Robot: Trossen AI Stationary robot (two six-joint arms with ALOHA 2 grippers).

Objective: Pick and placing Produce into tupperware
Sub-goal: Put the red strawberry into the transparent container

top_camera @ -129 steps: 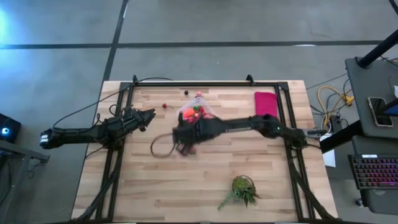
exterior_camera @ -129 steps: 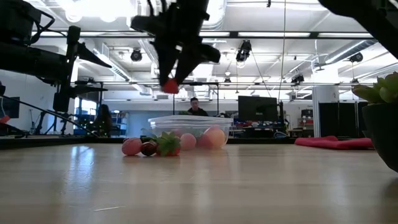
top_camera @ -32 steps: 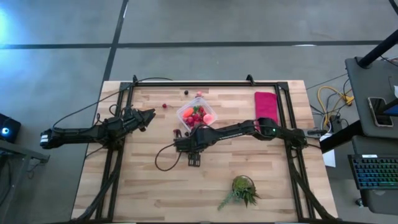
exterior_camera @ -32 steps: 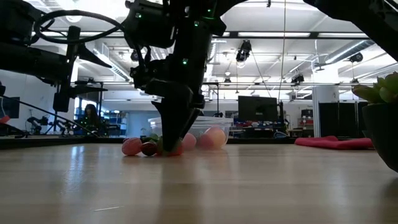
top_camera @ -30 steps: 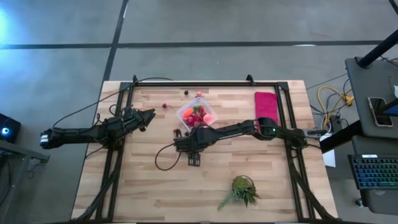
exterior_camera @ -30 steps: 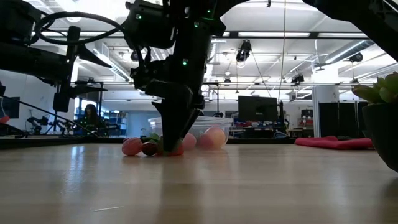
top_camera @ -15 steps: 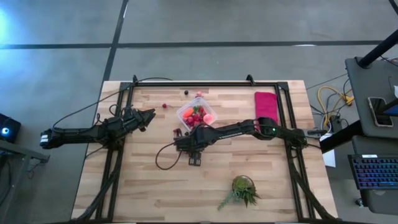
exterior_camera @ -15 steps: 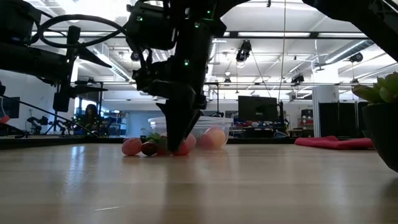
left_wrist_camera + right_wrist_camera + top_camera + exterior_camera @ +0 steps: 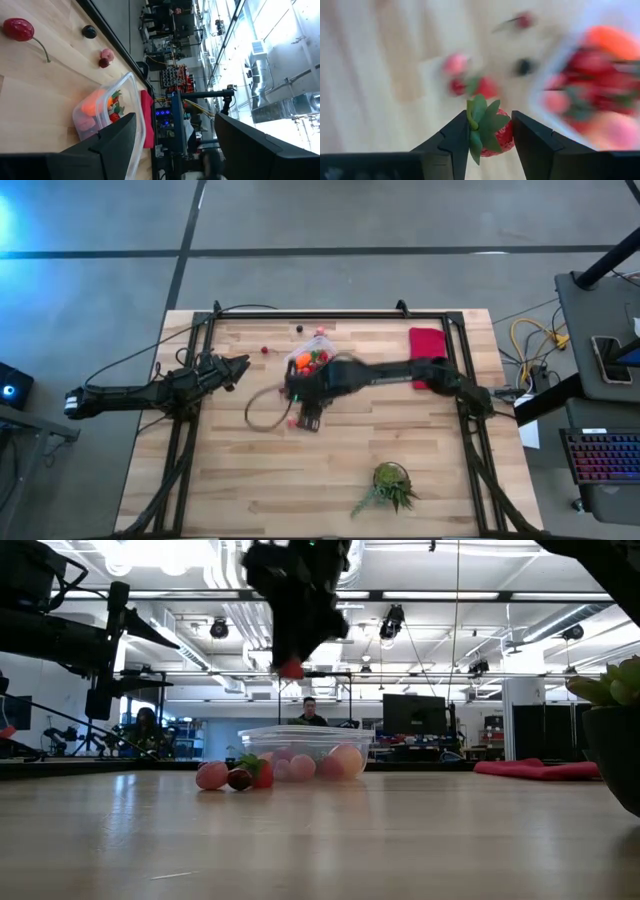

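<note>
From where I sit, much of the clear, rounded-square plastic tupperware (image 9: 312,361) is covered in the overhead view by my right arm, so only its orange and red contents peek out. My right gripper (image 9: 489,131) has its fingers clenched on a small red toy strawberry with a green leafy cap (image 9: 490,131); in the low view that strawberry (image 9: 291,668) hangs well above the wooden surface (image 9: 330,470), just over the tupperware (image 9: 305,752). The wrist picture behind it is smeared, so the loose red and pink produce pieces (image 9: 470,77) beside the tupperware are hard to make out. In the low view a pink piece, a dark piece and a red piece (image 9: 236,776) lie on the surface a little way out from the tupperware's near wall. My left gripper (image 9: 238,366) waits well apart from the tupperware; its fingers (image 9: 117,145) stand released with a wide gap. A red cherry-like piece with a stem (image 9: 19,29) lies on the surface near the tupperware. I can read no writing or labels anywhere.
</note>
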